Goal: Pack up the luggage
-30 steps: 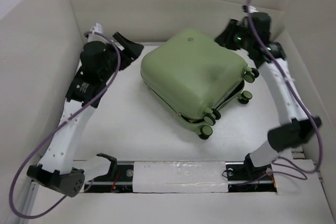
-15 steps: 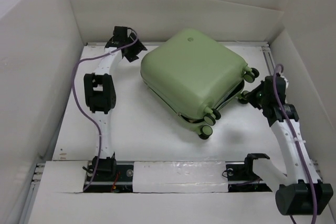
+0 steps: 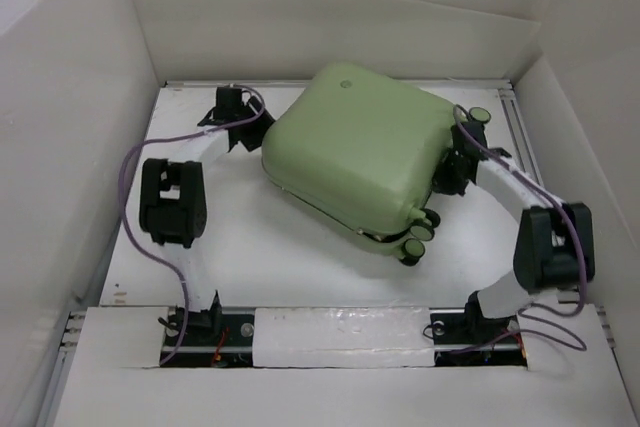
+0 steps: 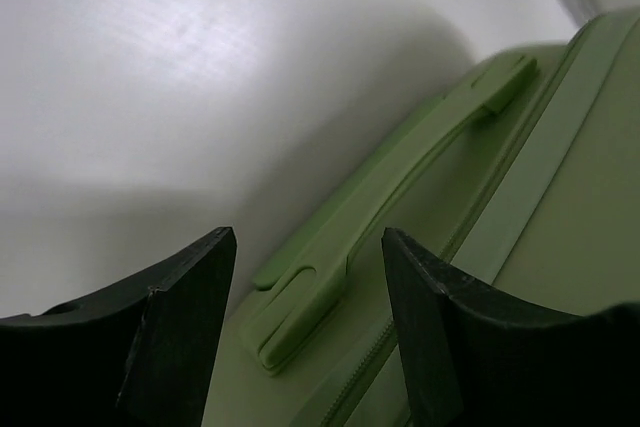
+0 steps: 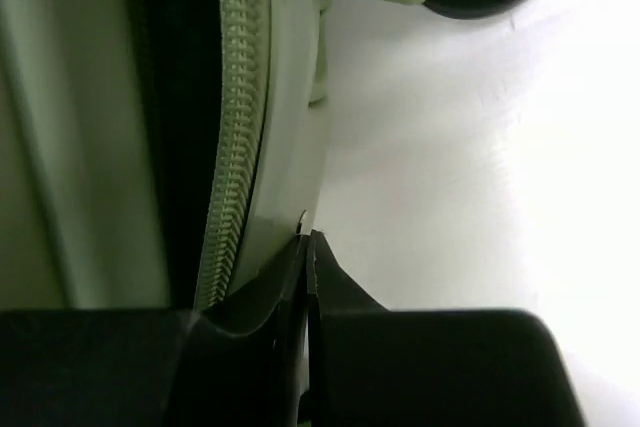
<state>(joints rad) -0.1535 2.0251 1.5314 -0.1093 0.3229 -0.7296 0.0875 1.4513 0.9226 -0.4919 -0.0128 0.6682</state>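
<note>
- Looking down on the luggage (image 3: 350,152): lies flat across the far middle of the table (image 3: 250,247), pale green, hard-shelled, smooth and matte, rounded at every corner.
- Carries small green-and-black wheels (image 3: 413,250) bunched at the near-right end, with one more up at the far right.
- Up close on the left flank, shows a long moulded handle (image 4: 400,197) in the same green, slim and gently bowed, with a line of zip teeth just below it.
- Frames that handle between the dark blunt fingers of the left tool (image 4: 308,242), spread wide and gripping nothing, right up at the shell's left side.
- Over on the right, finds the right tool (image 5: 308,247) clenched, black fingers pinched tip to tip with nothing seen between them, tips touching the pale rim of the shell.
- Shows a ribbed green zipper (image 5: 230,147) running down that rim, with black lining (image 5: 170,97) in the gap beside it.
- Against half a second back: now sits with the wheel end swung further toward the far wall and the far corner nudged left.
- Puts the left tool off the far-left corner and onto the shell's side.
- Puts the right tool, then just clear of the wheels, tight in against the wheel end.
- Leaves less dark gap at that end than before.
</note>
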